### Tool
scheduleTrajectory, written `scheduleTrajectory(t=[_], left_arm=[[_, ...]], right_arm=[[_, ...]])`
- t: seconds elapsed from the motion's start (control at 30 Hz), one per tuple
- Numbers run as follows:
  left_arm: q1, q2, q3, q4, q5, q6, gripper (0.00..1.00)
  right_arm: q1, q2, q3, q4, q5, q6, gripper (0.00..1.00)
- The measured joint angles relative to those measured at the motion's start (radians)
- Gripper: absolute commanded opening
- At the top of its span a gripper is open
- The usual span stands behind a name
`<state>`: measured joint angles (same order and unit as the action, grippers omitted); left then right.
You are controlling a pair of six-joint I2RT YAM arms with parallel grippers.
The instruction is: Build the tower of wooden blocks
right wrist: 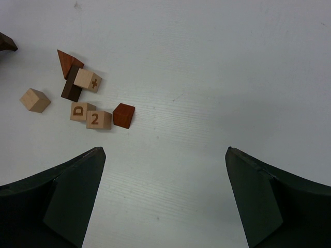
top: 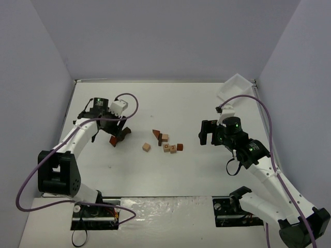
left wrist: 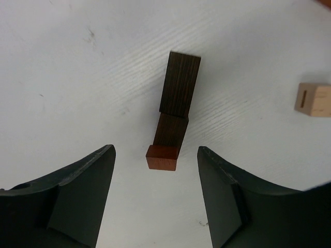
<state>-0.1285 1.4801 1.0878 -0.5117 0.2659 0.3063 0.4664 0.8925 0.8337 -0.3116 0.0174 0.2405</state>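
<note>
Dark-brown plank (left wrist: pixel 178 85) at left of centre, propped on a red-brown cube (left wrist: pixel 162 157), framed by the left gripper (top: pixel 120 136), jaws parted and touching neither. Further right, lone tan cube (top: pixel 147 148), then the tower (top: pixel 166 144) mid-frame: merely a low huddle of wood blocks (right wrist: pixel 93 119), hardly stacked at all. At right, the right gripper (right wrist: pixel 165 150) spread wide, holding nothing. By the look of it, barely started; plank and strays yet to join, nearly all the stacking left to do.
</note>
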Motion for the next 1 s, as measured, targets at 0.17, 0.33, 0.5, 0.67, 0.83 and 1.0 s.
scheduleTrajectory(t=[0.17, 0.33, 0.5, 0.67, 0.83, 1.0], left_arm=[[-0.099, -0.092, 0.068, -0.006, -0.011, -0.078, 0.62], [-0.225, -0.127, 0.074, -0.015, -0.039, -0.177, 0.64], [-0.317, -0.104, 0.062, -0.029, -0.088, -0.262, 0.66], [-0.433, 0.0, 0.063, -0.024, -0.155, -0.409, 0.66], [-0.529, 0.127, 0.063, 0.004, -0.205, -0.563, 0.66], [-0.552, 0.222, 0.072, 0.015, -0.236, -0.627, 0.66]], right_arm=[[0.0, 0.0, 0.0, 0.0, 0.0, 0.0, 1.0], [0.0, 0.0, 0.0, 0.0, -0.013, -0.001, 1.0], [0.0, 0.0, 0.0, 0.0, -0.026, -0.001, 1.0], [0.0, 0.0, 0.0, 0.0, -0.033, 0.001, 1.0], [0.0, 0.0, 0.0, -0.001, -0.035, 0.009, 1.0], [0.0, 0.0, 0.0, -0.002, -0.043, 0.018, 1.0]])
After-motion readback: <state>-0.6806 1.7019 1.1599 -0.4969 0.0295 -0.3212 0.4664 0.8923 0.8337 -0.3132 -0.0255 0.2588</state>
